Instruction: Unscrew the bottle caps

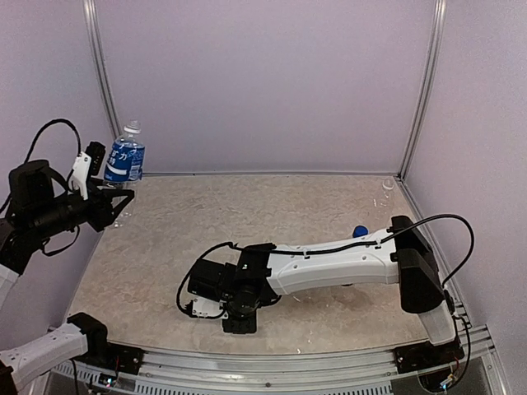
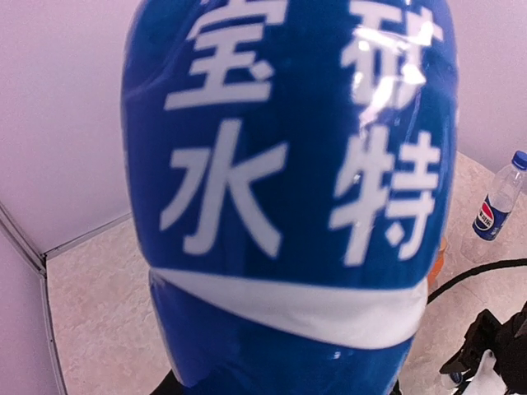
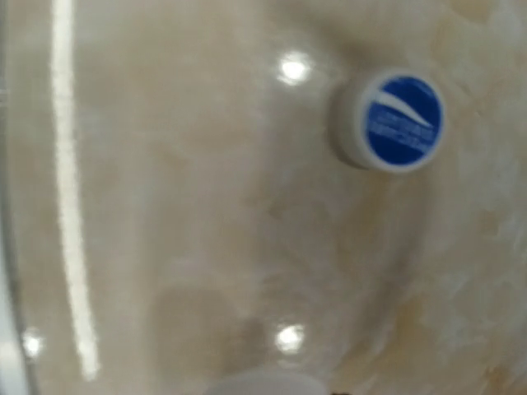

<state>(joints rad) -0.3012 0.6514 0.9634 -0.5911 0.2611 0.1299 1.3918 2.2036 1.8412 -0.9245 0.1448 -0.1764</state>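
My left gripper (image 1: 118, 188) is raised at the far left and partly open around the lower body of a bottle with a blue label (image 1: 125, 156). That label (image 2: 288, 164) fills the left wrist view and hides the fingers. The bottle's neck (image 1: 132, 128) looks pale. A second blue-labelled bottle (image 2: 496, 206) stands capped (image 2: 519, 158) at the right; only its blue cap (image 1: 360, 231) shows above my right forearm. An orange bottle (image 2: 441, 257) peeks out behind the held one. A loose blue cap with a white mark (image 3: 399, 122) lies on the table. My right gripper (image 1: 200, 303) reaches low over the near middle; its fingers are hidden.
The right arm (image 1: 329, 263) lies stretched across the table from right to left. A small clear thing (image 1: 387, 183) sits in the far right corner. Lilac walls enclose the marbled tabletop (image 1: 247, 214) on three sides. A pale blurred shape (image 3: 263, 385) sits at the bottom of the right wrist view.
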